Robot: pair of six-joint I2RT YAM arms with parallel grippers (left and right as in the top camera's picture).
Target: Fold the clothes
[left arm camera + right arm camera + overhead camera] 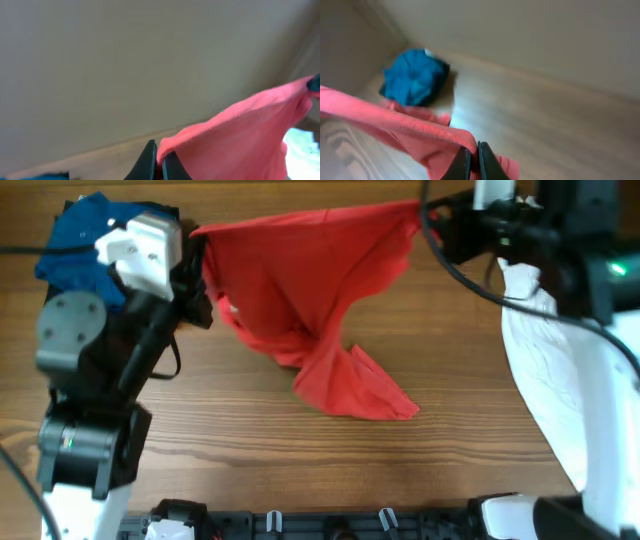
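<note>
My left claw [159,159] and right claw [474,160] pinch the soft red fabric T-shirt [300,280] stretched aloft between them — spreading step; next, probably, lay it flat.

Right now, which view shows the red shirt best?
Overhead: whole red shirt, hung between the arms, tail on table. Left wrist shows only part of it, stretching from the left pincer; right wrist, part of it, stretching from the right pincer.
</note>
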